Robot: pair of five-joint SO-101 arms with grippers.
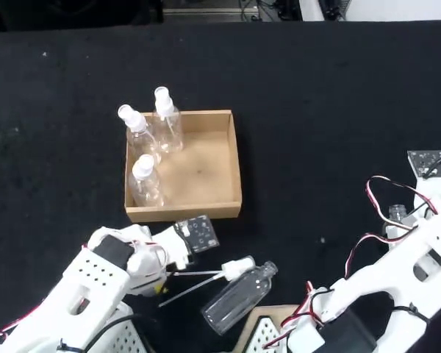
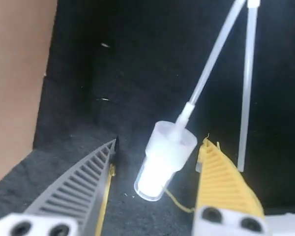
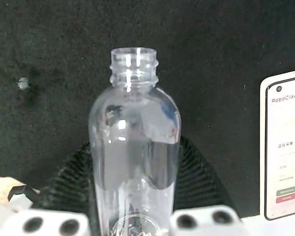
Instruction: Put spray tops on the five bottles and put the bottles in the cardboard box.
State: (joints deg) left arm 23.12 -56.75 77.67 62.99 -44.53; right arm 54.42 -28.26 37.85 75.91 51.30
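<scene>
Fingers (image 2: 81, 182) of the left gripper (image 2: 160, 142) stand apart on either side of a white plastic spray top with a thin dip tube (image 2: 164, 160). The spray top lies on the black cloth-covered table (image 1: 316, 110), and the grey finger is clearly off it. Black ribbed fingers (image 3: 201, 172) of the right gripper (image 3: 137, 147) are closed around the lower body of a clear, uncapped plastic bottle (image 3: 135, 123). In the high view another bottle (image 1: 239, 298) lies slanted by the table's near edge, between the two arms. A second white spray top (image 1: 237, 267) rests just beside its open neck.

The shallow brown cardboard box (image 1: 235, 158) sits left of the table's middle. Three clear bottles fitted with white spray tops (image 1: 145, 180) stand along its left wall, two of them in the far left corner. A white-cased phone (image 3: 285, 147) lies near the held bottle.
</scene>
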